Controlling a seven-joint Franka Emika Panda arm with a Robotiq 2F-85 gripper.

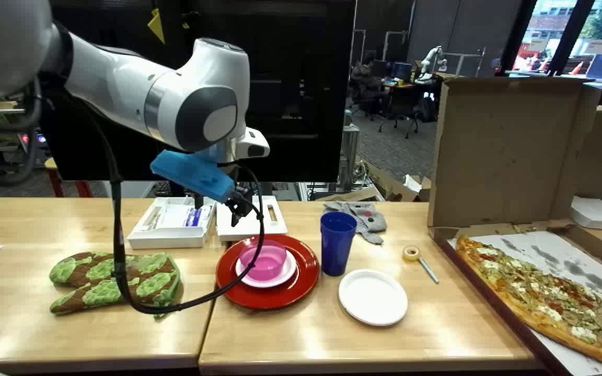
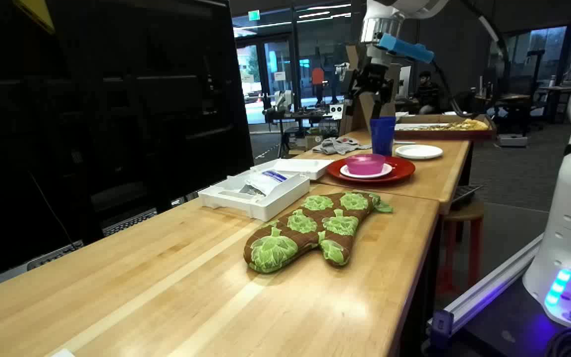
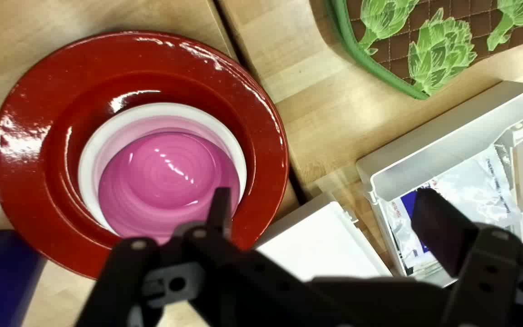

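Note:
My gripper (image 3: 324, 202) is open and empty above the table. It also shows in both exterior views (image 1: 217, 209) (image 2: 363, 102). In the wrist view its left finger overlaps the pink bowl's rim and its right finger overlaps an open white box (image 3: 452, 122). The pink bowl (image 3: 170, 177) sits on a small white plate (image 3: 90, 170), on a red plate (image 3: 25, 109). The white box's flat lid (image 3: 320, 240) lies between the fingers in that view. A packet with a blue label (image 3: 475, 181) lies in the box. A blue cup (image 1: 337, 243) stands beside the red plate.
A brown and green oven mitt (image 1: 123, 282) lies by the box. A white plate (image 1: 373, 297), tape roll (image 1: 411, 253), marker (image 1: 429, 270) and grey cloth (image 1: 361, 216) lie near the cup. An open pizza box (image 1: 510, 156) holds pizza (image 1: 557, 308). A black cable (image 1: 191, 304) hangs from the arm.

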